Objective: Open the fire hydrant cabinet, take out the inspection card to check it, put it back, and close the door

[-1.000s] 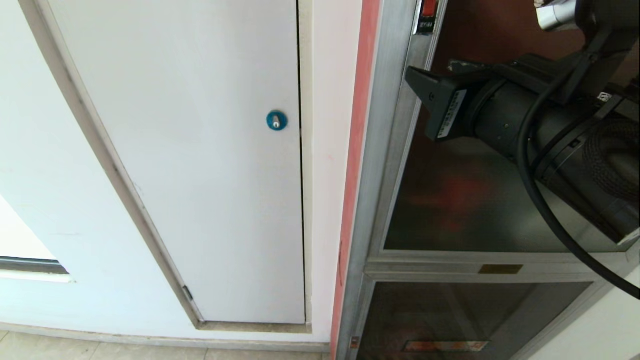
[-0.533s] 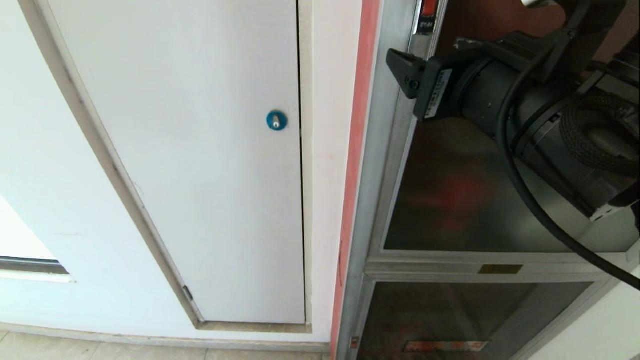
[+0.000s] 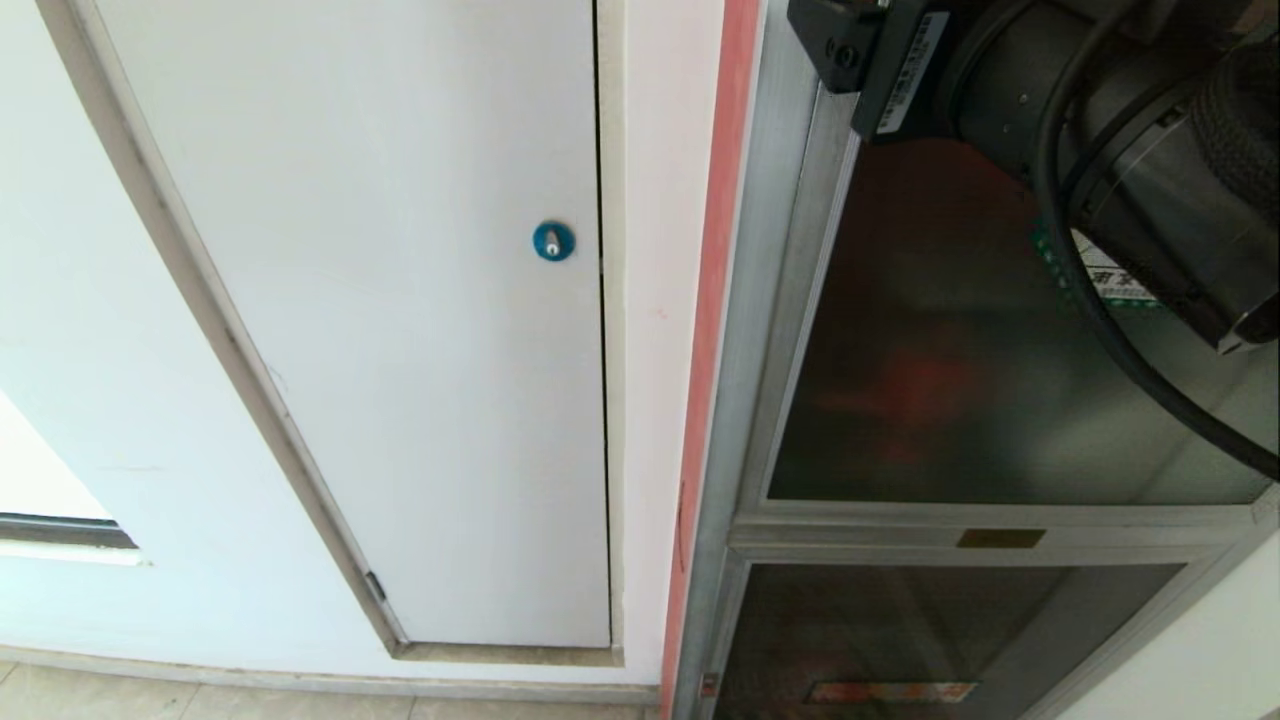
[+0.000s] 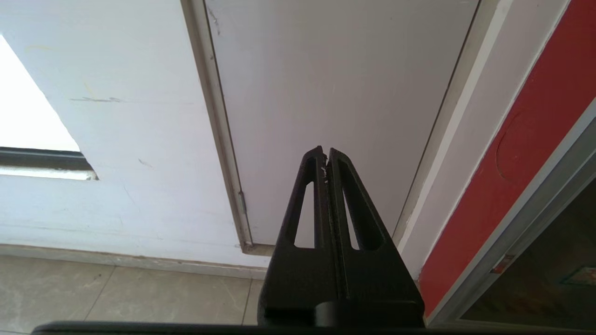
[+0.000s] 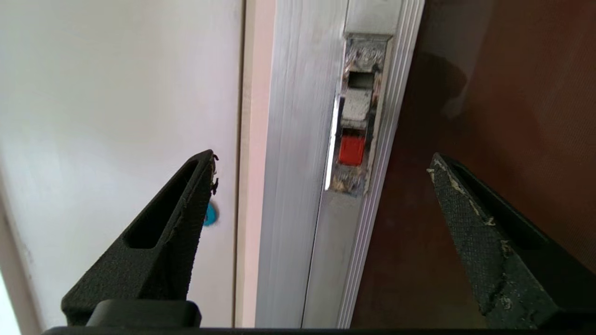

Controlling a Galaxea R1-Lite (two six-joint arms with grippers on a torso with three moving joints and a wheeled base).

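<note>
Here the right gripper (image 5: 321, 160) stood wide open and held nothing, its two black fingers (image 5: 172, 237) spread to either side of the silver frame of the fire hydrant cabinet (image 5: 298, 186). Between the fingertips, and apart from both, sat the latch (image 5: 355, 139) set into the edge of the frame: a recessed metal slot with a grey slider above a small red tab. One finger lay over the white panel (image 5: 116, 116), partly covering its blue round lock (image 5: 210, 215); the other lay over the dark tinted glass of the door (image 5: 489, 93). In the head view only the wrist of the right arm (image 3: 1050, 90) showed, at the top right corner, high against the frame's upright, with a black cable (image 3: 1130, 370) looping down across the glass.

The door was shut in its frame, red shapes showing dimly through the glass (image 3: 930, 385); what they were was probably not safe to say through the tint. A green-edged sticker (image 3: 1105, 275) peeked from under the arm. Below the door ran a rail with a small brass plate (image 3: 1000, 538), then the lower glass panel (image 3: 900, 630).

The left gripper (image 4: 326, 160) hung low with its fingers pressed together, empty, pointing at the base of the white panel near the floor (image 4: 116, 293).
</note>
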